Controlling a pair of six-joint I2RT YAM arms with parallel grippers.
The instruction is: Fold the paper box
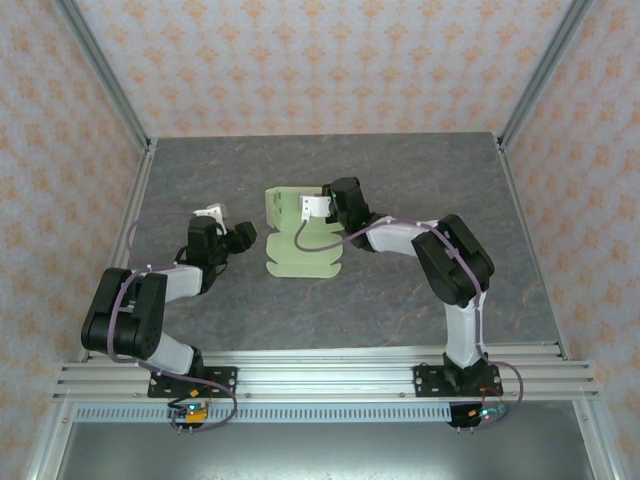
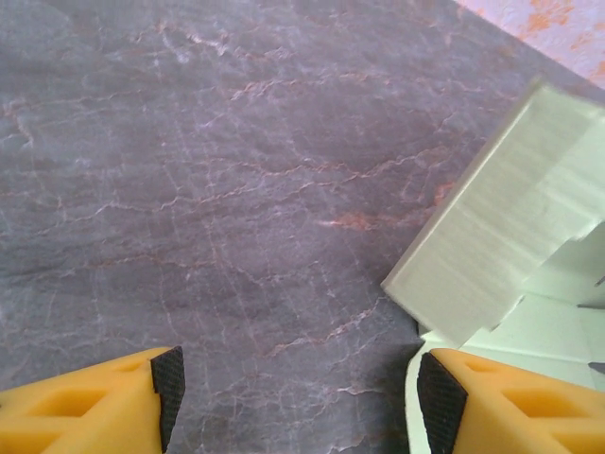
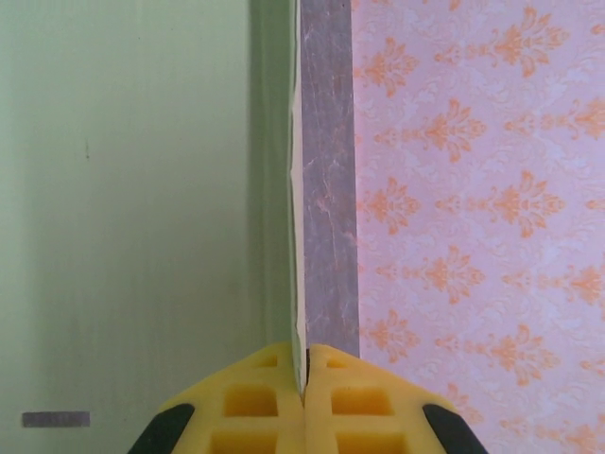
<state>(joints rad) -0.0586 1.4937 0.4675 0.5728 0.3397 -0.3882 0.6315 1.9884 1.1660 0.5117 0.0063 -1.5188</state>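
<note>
The paper box (image 1: 300,238) is a pale green die-cut card in the middle of the table, its far part folded upright and its near flaps lying flat. My right gripper (image 1: 322,207) is at the box's far right corner, shut on the thin edge of the raised panel. In the right wrist view the yellow jaws (image 3: 305,378) pinch that card edge, and the green panel (image 3: 142,189) stands to the left. My left gripper (image 1: 240,237) is moving above the table just left of the box, open with nothing between its fingers. The left wrist view has the gripper (image 2: 302,397) wide over bare table, with the box (image 2: 510,236) at right.
The grey marbled tabletop (image 1: 400,290) is ringed by patterned pink walls (image 1: 320,60) and metal frame posts (image 1: 130,130). An aluminium rail (image 1: 320,375) carrying both arm bases runs along the near edge.
</note>
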